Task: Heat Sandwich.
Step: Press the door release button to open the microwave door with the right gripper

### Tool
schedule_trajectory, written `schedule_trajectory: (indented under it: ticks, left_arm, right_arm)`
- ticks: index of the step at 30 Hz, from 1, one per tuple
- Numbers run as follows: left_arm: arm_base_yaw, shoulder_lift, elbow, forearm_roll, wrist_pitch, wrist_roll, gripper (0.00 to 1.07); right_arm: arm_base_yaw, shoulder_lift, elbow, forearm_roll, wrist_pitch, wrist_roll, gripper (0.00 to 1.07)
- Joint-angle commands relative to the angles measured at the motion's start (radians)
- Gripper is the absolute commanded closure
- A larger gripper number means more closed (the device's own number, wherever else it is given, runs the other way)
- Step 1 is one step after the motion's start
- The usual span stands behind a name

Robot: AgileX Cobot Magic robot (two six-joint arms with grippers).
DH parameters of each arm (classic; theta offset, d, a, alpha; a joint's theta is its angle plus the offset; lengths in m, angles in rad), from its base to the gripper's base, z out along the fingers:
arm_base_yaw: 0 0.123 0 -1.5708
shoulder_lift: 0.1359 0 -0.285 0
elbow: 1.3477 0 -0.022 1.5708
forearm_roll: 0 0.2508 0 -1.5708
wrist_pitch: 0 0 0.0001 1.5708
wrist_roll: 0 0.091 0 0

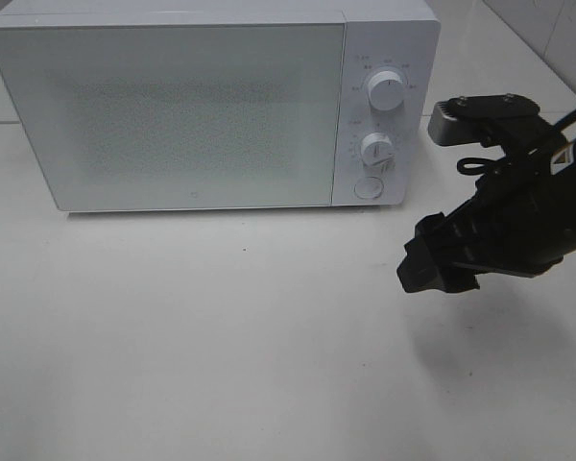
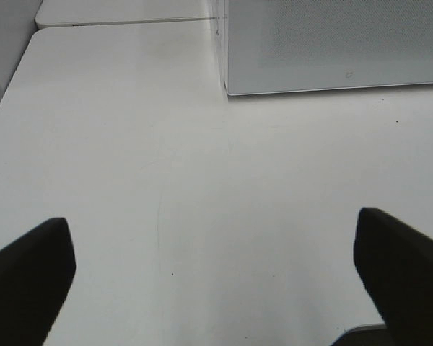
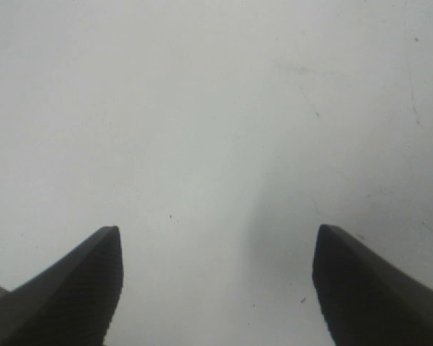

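The sandwich is out of view in all three views. A white microwave [image 1: 211, 101] stands at the back of the table with its door shut; its lower corner also shows in the left wrist view [image 2: 332, 50]. My right gripper [image 1: 432, 267] hangs above the table in front of and to the right of the microwave's control panel, open and empty; the right wrist view shows its spread fingers [image 3: 79, 288] over bare table. My left gripper [image 2: 216, 267] is open and empty above the table, left of the microwave's front; it does not show in the exterior high view.
The microwave panel has two white dials [image 1: 386, 92] and a round button [image 1: 368, 186]. The white table [image 1: 221, 336] stretches in front of it. A seam between table tops [image 2: 130, 21] runs behind the microwave's left corner.
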Motion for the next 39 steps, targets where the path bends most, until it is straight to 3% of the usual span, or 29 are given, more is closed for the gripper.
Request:
schedule_trajectory:
  ticks: [1,18,32,39]
  left_arm:
    - [0.003,-0.026,0.004,-0.001,-0.011,-0.003,0.09]
    - [0.003,-0.026,0.004,-0.001,-0.011,-0.003,0.09]
    - [0.003,-0.026,0.004,-0.001,-0.011,-0.003,0.09]
    - [0.003,-0.026,0.004,-0.001,-0.011,-0.003,0.09]
  right_arm:
    - [-0.003,-0.065,-0.006,-0.022,0.078,-0.019,0.33]
    - [-0.003,-0.382,-0.006,-0.106,0.41,0.041,0.33]
    - [-0.004,-0.83,-0.006,-0.197,0.669,0.092,0.33]
    - [-0.014,-1.048,0.065,-0.309,0.728,0.208,0.33]
